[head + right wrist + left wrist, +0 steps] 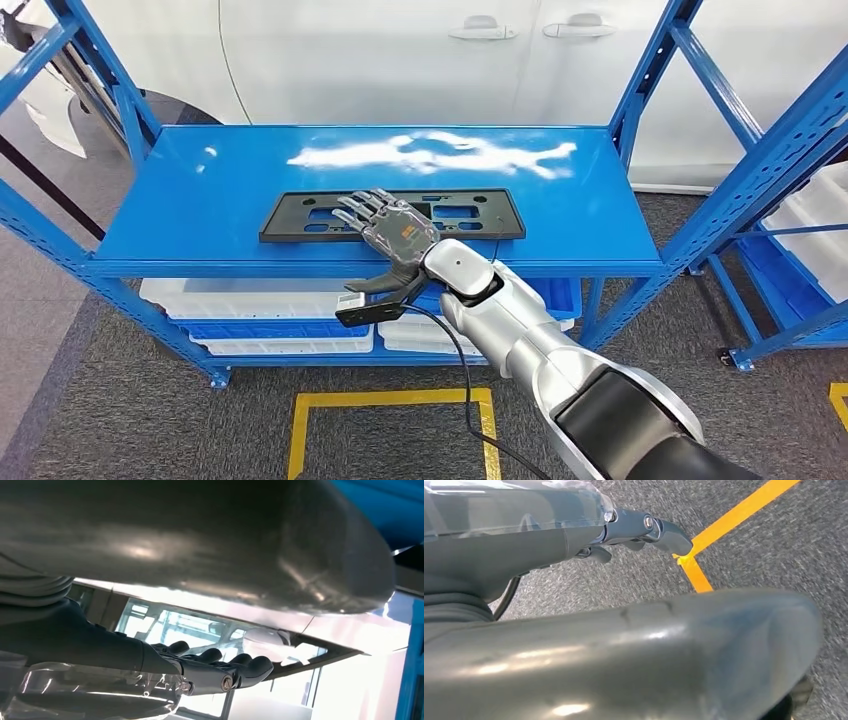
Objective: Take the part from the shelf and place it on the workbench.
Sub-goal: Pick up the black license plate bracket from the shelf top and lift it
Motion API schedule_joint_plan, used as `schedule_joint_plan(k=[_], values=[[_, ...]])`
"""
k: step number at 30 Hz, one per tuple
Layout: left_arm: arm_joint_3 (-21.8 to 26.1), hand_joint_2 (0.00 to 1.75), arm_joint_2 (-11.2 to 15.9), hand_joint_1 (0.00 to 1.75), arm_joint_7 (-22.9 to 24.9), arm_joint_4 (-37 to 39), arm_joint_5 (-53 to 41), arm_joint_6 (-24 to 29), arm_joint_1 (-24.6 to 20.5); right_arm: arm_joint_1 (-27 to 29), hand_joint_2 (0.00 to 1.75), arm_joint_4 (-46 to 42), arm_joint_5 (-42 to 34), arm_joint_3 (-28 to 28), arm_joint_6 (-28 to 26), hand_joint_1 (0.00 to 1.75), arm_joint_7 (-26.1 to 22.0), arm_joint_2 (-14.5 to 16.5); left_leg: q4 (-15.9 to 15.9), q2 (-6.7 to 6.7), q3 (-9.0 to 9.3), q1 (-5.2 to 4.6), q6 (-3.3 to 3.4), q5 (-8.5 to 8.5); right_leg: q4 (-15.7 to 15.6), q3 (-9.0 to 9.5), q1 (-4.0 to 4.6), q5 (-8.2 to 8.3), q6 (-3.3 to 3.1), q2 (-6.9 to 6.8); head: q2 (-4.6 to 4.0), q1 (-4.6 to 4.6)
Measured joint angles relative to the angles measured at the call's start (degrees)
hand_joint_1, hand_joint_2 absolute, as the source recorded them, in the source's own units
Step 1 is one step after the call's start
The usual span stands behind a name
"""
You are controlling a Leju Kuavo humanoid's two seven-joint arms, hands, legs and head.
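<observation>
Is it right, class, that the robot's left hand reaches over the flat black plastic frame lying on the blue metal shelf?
No: it is the right hand, as the head view shows. It does reach over the flat black plastic frame on the blue metal shelf.

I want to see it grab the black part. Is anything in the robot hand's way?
No, nothing visible blocks it. The right hand is spread open over the near edge of the black part, which lies flat and alone on the blue shelf.
</observation>
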Motion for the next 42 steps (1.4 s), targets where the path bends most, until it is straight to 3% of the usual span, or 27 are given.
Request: schedule_joint_plan(k=[2, 6, 8, 10, 11, 12, 13, 14, 16, 17, 20, 22, 24, 26, 27, 28, 29, 31, 32, 36, 38, 40, 41, 42], values=[[0.0, 0.00, 0.0, 0.00, -0.1, 0.0, 0.2, 0.0, 0.0, -0.1, 0.00, 0.2, 0.0, 0.0, -0.1, 0.00, -0.1, 0.0, 0.1, 0.01, 0.12, -0.09, -0.62, -0.42, -3.9, 1.55, 0.29, 0.96, -0.66, 0.00, 0.00, -0.01], [0.0, 0.00, 0.0, 0.00, -0.1, 0.0, 0.3, 0.1, 0.0, -0.1, 0.00, 0.6, 0.0, 0.0, -0.2, 0.00, -0.3, 0.0, 1.8, 0.11, -0.06, -0.08, -1.95, -1.46, -4.4, 2.49, 0.24, 1.00, -2.13, 0.03, 0.00, -0.01], [0.1, 0.00, 0.0, 0.00, -0.1, 0.0, 0.4, 0.1, 0.0, -0.3, 0.00, 0.6, 0.0, 0.0, -0.2, 0.00, -0.3, 0.0, 6.9, 0.18, -2.53, 0.05, -2.38, -4.21, -4.6, 3.04, 0.19, 0.83, -2.61, -0.03, 0.00, -0.01], [0.1, 0.00, 0.0, 0.00, 0.1, 0.0, 0.4, 0.2, 0.1, -0.2, 0.00, 0.8, 0.0, 0.0, -0.2, 0.00, -0.4, 0.1, 14.2, 0.18, -6.51, 0.07, -2.63, -7.22, -4.6, 3.14, 0.37, 0.62, -2.93, -0.06, 0.00, -0.01], [0.2, 0.00, 0.0, 0.00, 0.1, 0.0, 0.4, 0.2, 0.2, -0.2, 0.00, 0.9, 0.1, 0.0, -0.1, 0.00, -0.4, 0.1, 16.2, 0.18, -7.86, 0.07, -2.63, -7.65, -4.5, 3.19, 0.49, 0.53, -3.03, -0.05, 0.00, -0.01], [0.2, 0.00, 0.0, 0.00, 0.1, 0.0, 0.5, 0.3, 0.3, -0.1, 0.00, 1.1, 0.1, 0.0, -0.1, 0.00, -0.4, 0.1, 16.1, 0.18, -8.25, 0.05, -2.55, -7.00, -4.5, 3.25, 0.59, 0.43, -3.09, 0.00, 0.00, -0.01], [0.2, 0.00, 0.0, 0.00, 0.1, 0.0, 0.5, 0.3, 0.4, -0.1, 0.00, 1.2, 0.2, 0.0, -0.1, 0.00, -0.4, 0.1, 13.6, 0.18, -7.41, 0.03, -2.34, -5.11, -4.4, 3.39, 0.68, 0.31, -3.12, 0.05, 0.00, -0.01], [0.3, 0.00, 0.1, 0.00, 0.1, 0.0, 0.5, 0.4, 0.4, 0.0, 0.00, 1.2, 0.2, 0.0, -0.1, 0.00, -0.4, 0.1, 9.5, 0.19, -5.75, -0.01, -2.03, -2.58, -4.3, 3.56, 0.77, 0.17, -3.10, 0.09, 0.00, -0.01], [0.3, 0.00, 0.1, 0.00, 0.1, 0.0, 0.5, 0.4, 0.3, -0.1, 0.00, 1.3, 0.2, 0.0, -0.1, 0.00, -0.4, 0.1, 2.3, 0.22, -2.82, -0.29, -1.43, 0.29, -4.3, 3.77, 0.98, -0.01, -2.87, 0.13, 0.00, 0.00], [0.3, 0.00, 0.1, 0.00, 0.1, 0.0, 0.5, 0.4, 0.2, -0.1, 0.00, 1.4, 0.2, 0.0, -0.1, 0.00, -0.3, 0.1, 0.6, 0.21, -2.14, -0.45, -1.15, 0.78, -4.3, 3.75, 1.03, -0.06, -2.62, 0.12, 0.00, 0.00], [0.4, 0.00, 0.1, 0.00, 0.0, 0.0, 0.5, 0.4, 0.3, 0.0, 0.00, 1.8, 0.3, 0.0, -0.1, 0.00, -0.3, 0.1, -0.3, 0.22, -1.63, -0.49, -0.38, 1.46, -4.3, 3.78, 1.00, -0.18, -1.69, 0.09, 0.00, 0.00], [0.4, 0.00, 0.0, 0.00, -0.1, 0.0, 0.5, 0.4, 0.2, -0.2, 0.87, 1.9, 0.3, 0.0, -0.1, 0.00, -0.2, 0.0, -1.1, 0.32, -1.24, -0.14, 0.10, 2.02, -2.0, 2.84, 0.97, -1.89, -1.06, 0.08, 0.00, 0.01], [0.4, 0.00, -0.1, 0.00, -0.2, 0.0, 0.4, 0.4, 0.1, -0.1, 1.75, 2.1, 0.2, 0.0, 0.0, 0.00, -0.1, 0.0, -1.4, 0.36, -1.11, -0.01, 0.35, 2.20, 4.6, -0.32, 0.71, -5.47, -0.54, 0.08, 0.00, 0.01], [0.4, 0.00, -0.1, 0.00, -0.2, 0.0, 0.4, 0.3, 0.1, 0.3, 1.75, 2.6, 0.3, 0.0, 0.1, 0.00, 0.3, -0.1, -1.3, 0.36, -1.14, -0.01, 0.40, 2.15, 10.8, -3.42, 0.29, -7.49, -0.11, 0.06, 0.00, 0.00], [0.4, 0.00, -0.1, 0.00, -0.2, 0.0, 0.4, 0.3, 0.1, 0.5, 1.75, 2.9, 0.4, 0.0, 0.2, 0.00, 0.5, -0.2, -1.3, 0.33, -1.14, 0.00, 0.34, 2.10, 11.2, -3.72, 0.07, -6.96, 0.07, 0.03, 0.00, 0.00], [0.4, 0.00, -0.1, 0.00, -0.2, 0.0, 0.4, 0.2, 0.1, 0.6, 1.75, 3.2, 0.4, 0.0, 0.2, 0.00, 0.9, -0.2, -1.1, 0.30, -1.14, 0.04, 0.23, 2.00, 9.2, -2.82, -0.15, -5.40, 0.20, 0.00, 0.00, 0.00], [0.4, 0.00, -0.2, 0.00, -0.2, 0.0, 0.3, 0.2, 0.1, 0.6, 1.75, 3.4, 0.5, 0.0, 0.3, 0.00, 1.2, -0.3, -0.9, 0.26, -1.14, 0.07, 0.03, 1.85, 5.4, -0.98, -0.35, -3.30, 0.29, -0.06, 0.00, 0.00], [0.4, 0.00, -0.2, 0.00, -0.2, 0.0, 0.3, 0.2, 0.0, 0.5, 1.75, 3.9, 0.8, 0.0, 0.4, 0.00, 2.1, -0.3, -0.3, 0.19, -1.28, -0.06, -0.56, 1.42, -1.7, 2.50, -0.41, -0.63, 0.07, -0.04, 0.00, 0.00], [0.4, 0.00, -0.2, 0.00, -0.2, 0.0, 0.2, 0.1, 0.0, 0.4, 1.75, 4.3, 0.9, 0.0, 0.7, 0.00, 2.6, -0.4, -0.1, 0.17, -1.35, -0.16, -0.86, 1.27, -3.5, 3.32, -0.34, -0.24, -0.19, 0.01, 0.00, 0.00], [0.4, 0.00, -0.2, 0.00, -0.1, 0.0, 0.2, 0.1, 0.0, 0.3, 1.75, 5.9, 0.8, -0.4, 2.0, 0.00, 3.7, -0.9, 0.5, 0.21, -1.66, 0.04, -2.09, 0.61, -4.2, 3.50, -0.12, -0.10, -1.71, 0.12, 0.00, 0.00], [0.4, 0.00, -0.3, 0.00, -0.1, 0.0, 0.2, 0.1, 0.0, 0.2, 1.75, 6.3, 0.6, -0.6, 2.2, 0.00, 4.1, -0.9, 4.7, 0.26, -3.45, 0.12, -2.57, -2.04, -4.4, 3.60, -0.25, 0.04, -2.31, 0.10, 0.00, 0.00], [0.4, 0.00, -0.2, 0.00, -0.2, 0.0, 0.2, 0.1, 0.0, 0.1, 1.75, 6.9, 0.6, -0.8, 2.5, 0.00, 5.2, -1.1, 12.5, 0.27, -7.00, 0.12, -2.79, -5.71, -4.4, 3.60, -0.08, 0.00, -2.55, 0.10, 0.00, 0.00], [0.4, 0.00, -0.2, 0.00, -0.2, 0.0, 0.2, 0.1, 0.0, 0.1, 1.75, 7.3, 0.7, -0.9, 2.7, 0.00, 6.1, -1.3, 15.6, 0.27, -8.47, 0.12, -2.80, -6.65, -4.4, 3.61, 0.03, -0.02, -2.59, 0.08, 0.00, 0.00], [0.4, 0.00, -0.2, 0.00, -0.3, 0.0, 0.2, 0.0, 0.1, 0.1, 1.75, 7.7, 0.8, -1.1, 3.0, 0.00, 7.0, -1.5, 16.8, 0.27, -9.09, 0.11, -2.71, -6.54, -4.3, 3.62, 0.13, -0.04, -2.61, 0.08, 0.00, 0.00]])
